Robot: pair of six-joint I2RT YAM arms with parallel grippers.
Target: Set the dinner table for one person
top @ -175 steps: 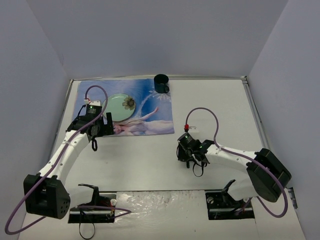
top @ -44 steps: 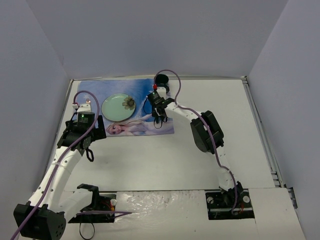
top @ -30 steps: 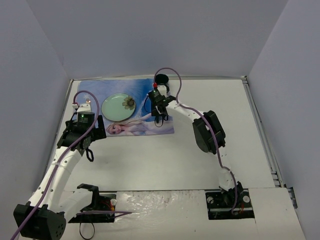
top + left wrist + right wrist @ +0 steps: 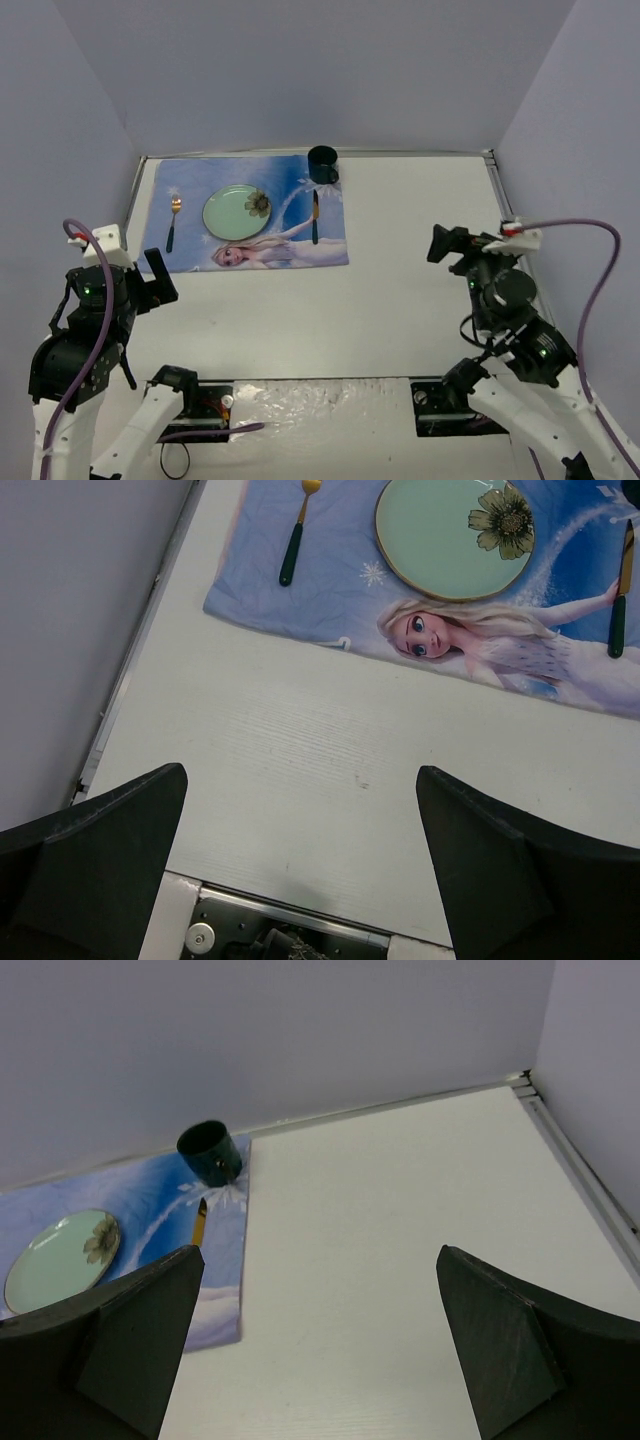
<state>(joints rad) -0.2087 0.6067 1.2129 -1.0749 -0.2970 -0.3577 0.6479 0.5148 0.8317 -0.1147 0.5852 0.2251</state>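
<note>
- The dinner table [image 4: 420, 290] is the big white top that fills the floor of the booth, running from the arm bases at the near edge to the far wall.
- A blue placemat [image 4: 285, 255] lies in its far-left part.
- On the mat a green plate [image 4: 236, 212] sits in the middle. A dark-handled, gold-headed utensil [image 4: 173, 226] lies to its left; whether it is a fork or a spoon I cannot tell. A knife [image 4: 314, 219] lies to the plate's right, and a dark cup [image 4: 322, 164] stands at the far right corner.
- Judged from this layout, the setting for one looks complete, and the step in hand is parking the arms.
- The left gripper [image 4: 300, 870] hangs over bare table near the mat's near-left corner, jaws spread wide and holding nothing.
- The right gripper [image 4: 320, 1350] is well off to the right, also spread and empty.
- The next move probably calls for nothing more than a tidy rest pose, kept clear of the mat, since no other loose item is in view.
- No brand, label or readable writing shows. The mat carries only a cartoon princess print and the plate a painted flower.
</note>
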